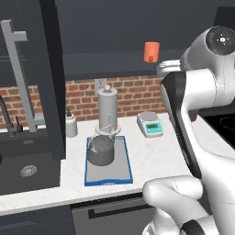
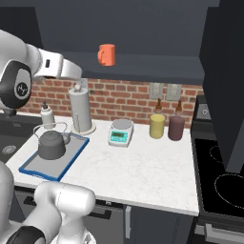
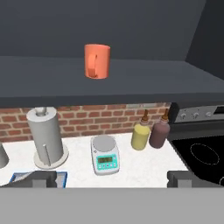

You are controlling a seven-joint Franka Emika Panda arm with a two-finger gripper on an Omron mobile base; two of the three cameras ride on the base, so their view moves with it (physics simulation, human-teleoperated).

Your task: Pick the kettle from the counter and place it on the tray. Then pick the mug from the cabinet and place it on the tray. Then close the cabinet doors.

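Note:
The dark grey kettle (image 1: 101,150) (image 2: 51,145) stands upright on the blue-rimmed grey tray (image 1: 109,182) (image 2: 43,174), which lies on the white counter (image 1: 156,156) (image 2: 138,171). The orange mug (image 1: 151,52) (image 2: 106,55) (image 3: 96,61) sits on the dark cabinet shelf (image 3: 131,78), handle toward the camera in the hand view. Both cabinet doors stand open: the left one (image 1: 50,78) with its long bar handle, the right one (image 2: 224,81) edge-on. My gripper (image 3: 113,179) is open and empty, raised in front of the cabinet, below the mug and apart from it.
A tall paper-towel roll (image 1: 107,108) (image 2: 80,112) stands just behind the tray. A kitchen scale (image 1: 150,124) (image 3: 105,155), a yellow bottle (image 2: 157,126) and a dark bottle (image 2: 176,127) line the brick wall. The black sink (image 1: 27,170) is left, the stove (image 2: 224,176) right.

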